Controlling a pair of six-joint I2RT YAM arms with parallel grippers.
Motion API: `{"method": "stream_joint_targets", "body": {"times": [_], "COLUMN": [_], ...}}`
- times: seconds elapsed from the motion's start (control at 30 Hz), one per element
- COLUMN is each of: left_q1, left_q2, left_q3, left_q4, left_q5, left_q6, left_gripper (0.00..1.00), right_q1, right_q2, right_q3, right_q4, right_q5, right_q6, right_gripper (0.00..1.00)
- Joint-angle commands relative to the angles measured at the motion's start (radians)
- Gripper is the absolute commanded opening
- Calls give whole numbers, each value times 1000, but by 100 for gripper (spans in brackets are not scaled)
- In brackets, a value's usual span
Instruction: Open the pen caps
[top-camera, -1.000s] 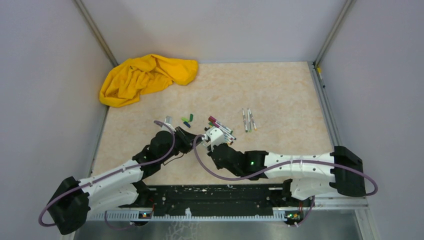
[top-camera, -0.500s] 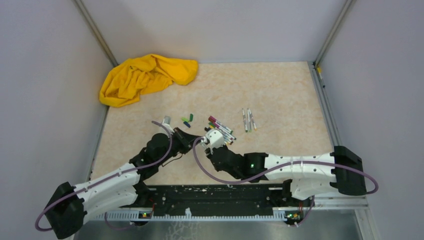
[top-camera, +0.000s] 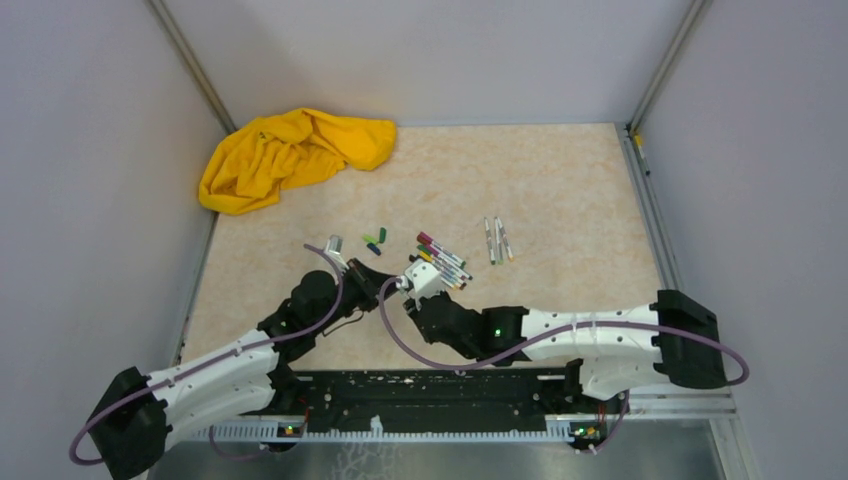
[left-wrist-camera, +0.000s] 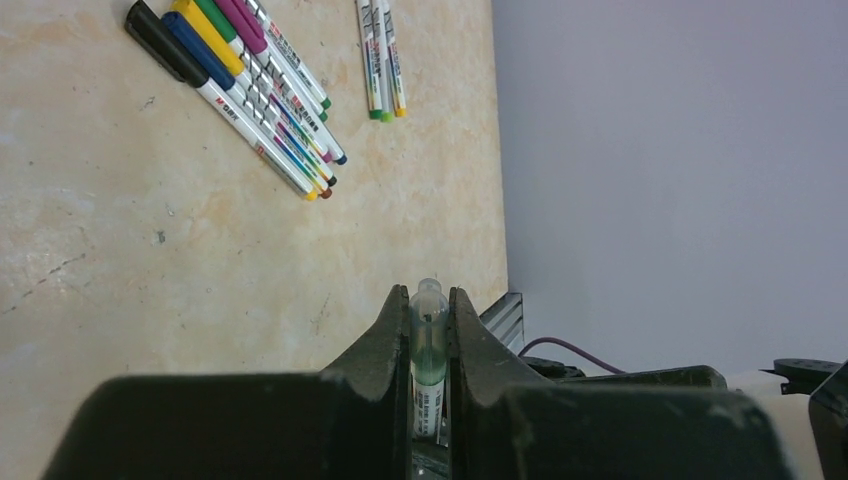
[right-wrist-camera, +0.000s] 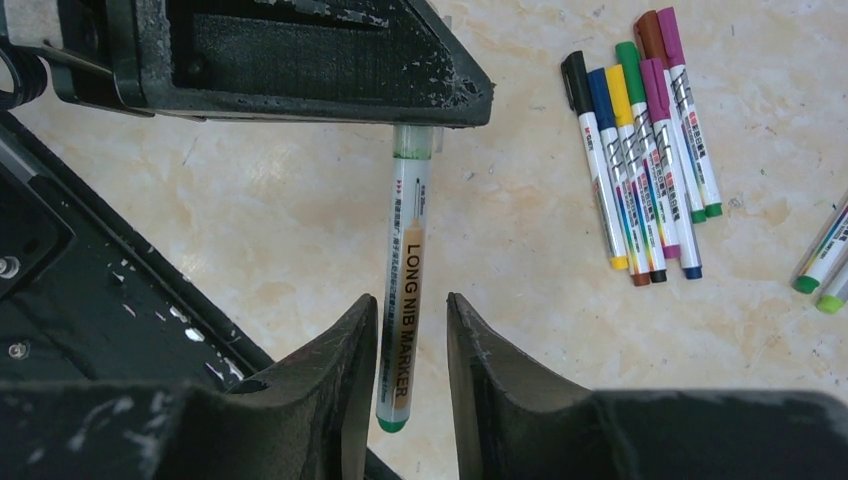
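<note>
A green pen (right-wrist-camera: 403, 290) with a white barrel hangs above the table between my two grippers. My left gripper (left-wrist-camera: 430, 297) is shut on its clear green-tinted cap end (left-wrist-camera: 429, 335); from the right wrist view that grip sits at the top (right-wrist-camera: 416, 128). My right gripper (right-wrist-camera: 412, 300) stands open around the barrel, with a gap on the right side. In the top view both grippers, left (top-camera: 374, 283) and right (top-camera: 403, 285), meet at mid-table. Several capped pens (top-camera: 443, 262) lie in a row just beyond. Loose pen caps (top-camera: 375, 240) lie to the left of that row.
Three uncapped pens (top-camera: 497, 240) lie right of the row, also in the left wrist view (left-wrist-camera: 380, 60). A crumpled yellow cloth (top-camera: 290, 155) fills the far left corner. The camera on my left arm sits near the caps. Walls enclose the table on three sides.
My left gripper has closed tighter on the pen's cap end. The right jaws have spread apart off the barrel. Both arms shifted slightly left.
</note>
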Motion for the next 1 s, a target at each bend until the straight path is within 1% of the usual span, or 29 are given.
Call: {"method": "stream_joint_targets", "body": {"times": [0.0,0.17,0.3,0.33,0.4,0.6,0.7,0.83,0.97], "left_q1": [-11,-16,-20,-20,-20,-20,-21,-15,5], "left_q2": [3,0,0,2,9,7,0,-21,-11], "left_q3": [-18,-10,-4,-6,-14,-21,-9,8,57], "left_q4": [76,79,75,80,103,119,92,40,-20], "left_q5": [32,45,45,45,38,-31,-85,-196,-252], "left_q6": [9,18,25,24,22,7,17,25,68], "left_gripper": [0,0,0,0,0,0,0,0,0], "right_q1": [10,10,6,3,-1,-4,-5,-2,2], "right_q2": [20,42,58,63,68,47,18,-24,-80], "right_q3": [48,68,88,93,99,58,29,4,-55], "right_q4": [64,73,68,59,35,-1,-6,-31,-32], "right_q5": [3,17,27,28,34,34,36,40,57], "right_q6": [-19,-39,-50,-47,-40,0,15,28,56], "right_gripper": [31,31,25,18,0,0,0,0,0]}}
